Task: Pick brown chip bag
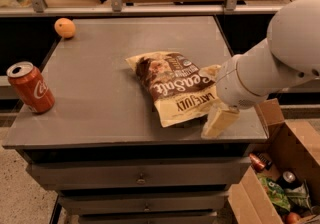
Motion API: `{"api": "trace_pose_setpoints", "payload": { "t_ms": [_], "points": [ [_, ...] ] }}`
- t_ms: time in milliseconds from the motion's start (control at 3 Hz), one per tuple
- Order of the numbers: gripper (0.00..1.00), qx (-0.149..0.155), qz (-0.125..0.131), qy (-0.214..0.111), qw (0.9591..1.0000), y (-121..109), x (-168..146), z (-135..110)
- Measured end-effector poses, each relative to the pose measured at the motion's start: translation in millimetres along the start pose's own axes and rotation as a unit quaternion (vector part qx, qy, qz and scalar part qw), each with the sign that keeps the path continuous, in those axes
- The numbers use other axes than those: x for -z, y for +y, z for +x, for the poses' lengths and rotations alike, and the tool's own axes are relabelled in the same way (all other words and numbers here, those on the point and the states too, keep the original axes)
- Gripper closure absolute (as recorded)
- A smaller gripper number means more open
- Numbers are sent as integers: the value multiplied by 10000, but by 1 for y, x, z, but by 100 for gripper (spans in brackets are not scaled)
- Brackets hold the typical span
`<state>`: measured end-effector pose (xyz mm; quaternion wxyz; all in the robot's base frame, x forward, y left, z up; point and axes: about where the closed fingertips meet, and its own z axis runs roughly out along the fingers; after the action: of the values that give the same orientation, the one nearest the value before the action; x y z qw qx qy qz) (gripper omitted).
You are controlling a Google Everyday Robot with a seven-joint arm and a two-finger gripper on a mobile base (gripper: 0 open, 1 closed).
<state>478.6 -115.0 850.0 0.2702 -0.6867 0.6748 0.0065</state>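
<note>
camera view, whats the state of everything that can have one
brown chip bag, lying flat on the table, not lifted
tool, down at the bag's right edge
soda can, upright near the table's left edge
orange, resting at the back left corner
cardboard box, open, on the floor
drawers, shut

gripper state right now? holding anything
gripper: open, low over the table at the right edge of the brown chip bag, not gripping it yet
</note>
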Motion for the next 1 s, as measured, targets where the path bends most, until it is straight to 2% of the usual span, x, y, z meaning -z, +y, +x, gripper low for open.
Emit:
{"api": "trace_pose_setpoints", "payload": {
  "t_ms": [1000],
  "points": [
    [87,-62,-184,-386,9991,-20,-23,-21]
  ]
}}
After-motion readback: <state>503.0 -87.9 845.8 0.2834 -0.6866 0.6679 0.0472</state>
